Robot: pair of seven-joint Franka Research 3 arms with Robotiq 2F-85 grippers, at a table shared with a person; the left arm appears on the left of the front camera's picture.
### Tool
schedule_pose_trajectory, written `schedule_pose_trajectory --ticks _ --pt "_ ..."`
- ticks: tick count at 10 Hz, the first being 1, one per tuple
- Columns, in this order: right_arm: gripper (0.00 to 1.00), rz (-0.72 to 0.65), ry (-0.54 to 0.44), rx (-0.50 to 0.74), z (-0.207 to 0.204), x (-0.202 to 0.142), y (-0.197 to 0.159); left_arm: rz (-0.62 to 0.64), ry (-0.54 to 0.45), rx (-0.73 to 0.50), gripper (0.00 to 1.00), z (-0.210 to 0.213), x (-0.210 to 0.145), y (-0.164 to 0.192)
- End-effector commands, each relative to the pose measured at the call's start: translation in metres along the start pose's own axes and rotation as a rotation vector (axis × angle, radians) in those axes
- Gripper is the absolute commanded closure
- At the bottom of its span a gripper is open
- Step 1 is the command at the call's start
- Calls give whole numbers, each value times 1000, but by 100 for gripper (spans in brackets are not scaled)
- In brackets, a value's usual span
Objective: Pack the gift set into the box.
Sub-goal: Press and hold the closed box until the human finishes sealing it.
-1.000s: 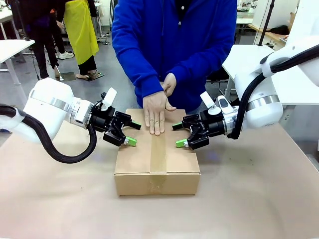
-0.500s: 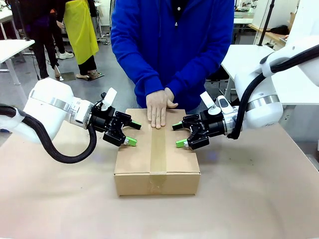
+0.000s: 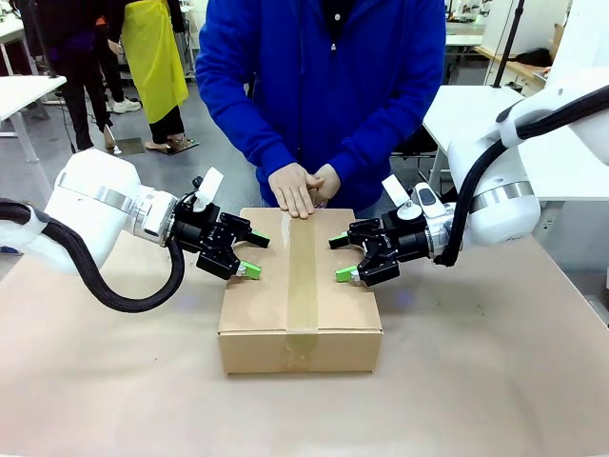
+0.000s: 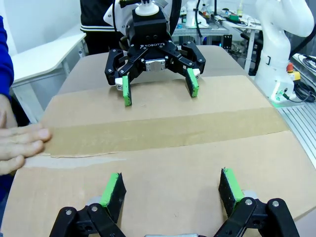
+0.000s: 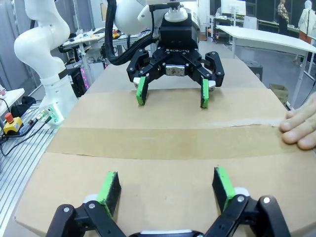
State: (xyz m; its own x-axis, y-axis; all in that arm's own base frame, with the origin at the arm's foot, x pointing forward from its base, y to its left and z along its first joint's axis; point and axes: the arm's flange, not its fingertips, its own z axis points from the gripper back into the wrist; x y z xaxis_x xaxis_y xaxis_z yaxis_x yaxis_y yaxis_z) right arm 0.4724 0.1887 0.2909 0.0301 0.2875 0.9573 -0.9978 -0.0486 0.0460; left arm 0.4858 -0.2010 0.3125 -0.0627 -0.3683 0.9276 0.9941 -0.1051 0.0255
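I've got the box (image 3: 301, 286) sitting in the middle of the table (image 3: 495, 381), a little toward the far edge, flaps down and a strip of tape (image 3: 303, 271) running along the centre seam from the far edge over the near face. The gift set isn't on view, so I judge it's already inside and we're at the sealing stage. My left gripper (image 3: 250, 255) hovers over the box's left side, fingers spread wide and holding nothing; the left wrist view looks along them (image 4: 170, 190) across the lid. My right gripper (image 3: 340, 257) mirrors it over the right side, likewise released and empty, and its wrist view (image 5: 165, 185) shows the green pads just above the cardboard; whether they touch it I can't tell. The person's hand (image 3: 295, 188) rests at the far end of the tape, at the box's far edge, with the other hand (image 3: 326, 183) tucked beside it. To do this step well, I'd hold both arms steady on either side of the seam, pads flat to the flaps so they don't spring up, and stay well off the tape itself so the person has room to smooth it. The risk I see is pressing unevenly and skewing the box on the table.
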Motion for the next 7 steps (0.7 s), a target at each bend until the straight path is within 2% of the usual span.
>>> schedule_pose_trajectory --ticks 1,6,7 --pt "0 10 -2 -5 1 0 -1 0 3 -2 0 0 -1 -1" --pt "0 0 0 0 0 0 0 0 3 -2 0 0 -1 -1" --pt "0 -89 -70 24 3 5 -9 0 -1 -1 0 0 0 0"
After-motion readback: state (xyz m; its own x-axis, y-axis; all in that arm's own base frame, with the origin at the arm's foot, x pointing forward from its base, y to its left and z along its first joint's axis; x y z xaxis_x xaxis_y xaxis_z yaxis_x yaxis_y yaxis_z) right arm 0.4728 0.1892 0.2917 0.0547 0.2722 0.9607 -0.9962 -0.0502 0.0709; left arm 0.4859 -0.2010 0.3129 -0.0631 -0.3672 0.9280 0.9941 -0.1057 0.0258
